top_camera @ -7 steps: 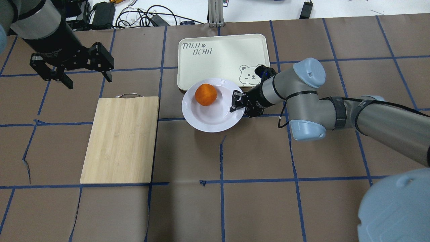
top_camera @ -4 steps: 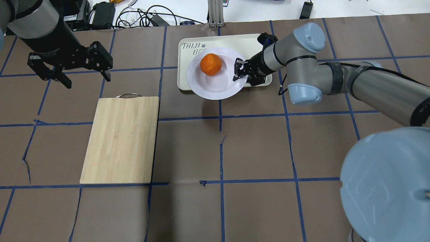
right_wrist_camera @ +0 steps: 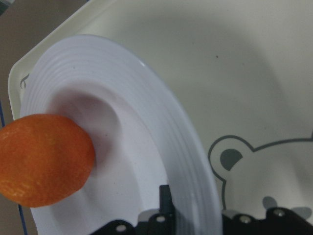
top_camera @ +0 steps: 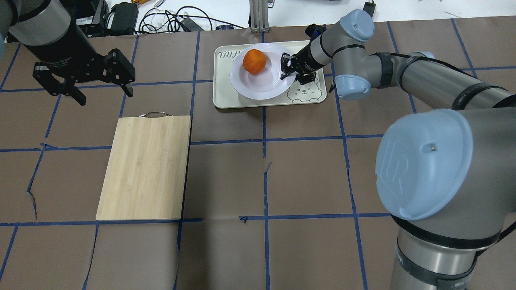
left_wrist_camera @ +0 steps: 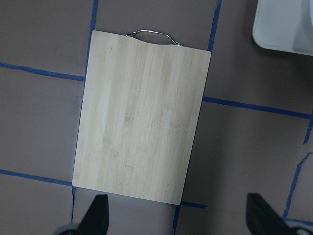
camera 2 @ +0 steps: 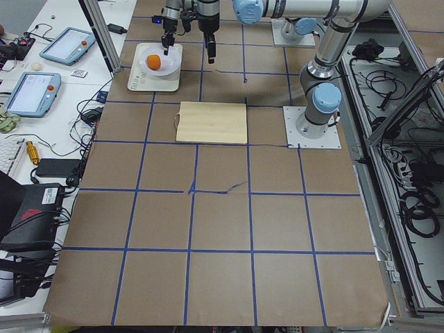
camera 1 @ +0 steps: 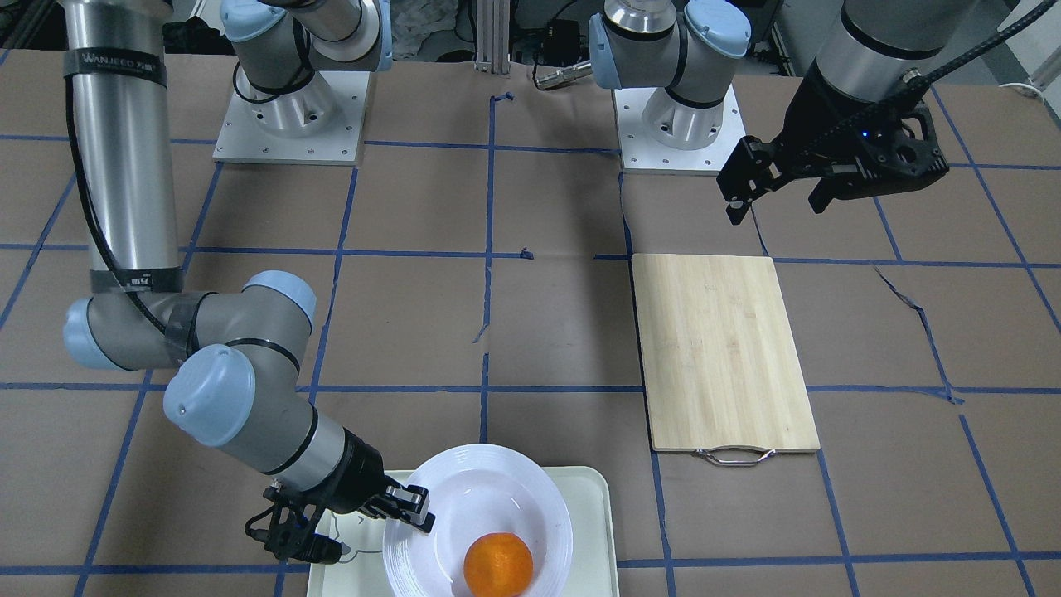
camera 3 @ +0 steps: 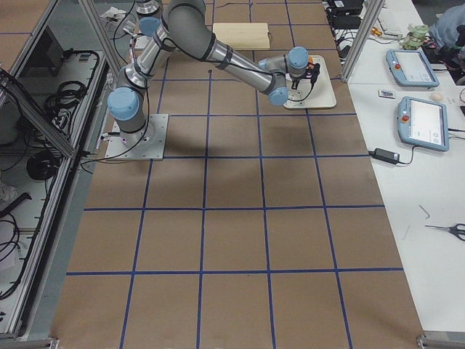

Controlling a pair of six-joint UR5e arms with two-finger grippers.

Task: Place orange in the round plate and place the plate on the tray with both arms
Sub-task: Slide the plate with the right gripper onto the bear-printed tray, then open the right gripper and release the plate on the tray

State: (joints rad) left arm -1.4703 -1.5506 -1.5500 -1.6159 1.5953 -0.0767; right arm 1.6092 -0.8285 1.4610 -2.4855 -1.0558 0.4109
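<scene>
The orange (top_camera: 254,61) lies in the white round plate (top_camera: 262,86), which is over the cream tray (top_camera: 225,96) at the table's far middle. I cannot tell whether the plate rests on the tray or hangs just above it. My right gripper (top_camera: 287,68) is shut on the plate's right rim, beside the bear face (right_wrist_camera: 264,171). In the right wrist view the orange (right_wrist_camera: 44,159) sits in the plate's (right_wrist_camera: 161,127) hollow. My left gripper (top_camera: 105,95) hangs open and empty, high over the table left of the tray, its fingers (left_wrist_camera: 95,215) apart.
A light wooden cutting board (top_camera: 145,167) with a metal handle lies on the brown paper at left centre, below my left gripper. Cables and boxes (top_camera: 161,20) crowd the white bench beyond the table's far edge. Tablets (camera 3: 418,120) lie on a side bench.
My right gripper has carried the plate with the orange away from the robot, from the table in front of the tray to over the tray. The left gripper has hardly moved.
</scene>
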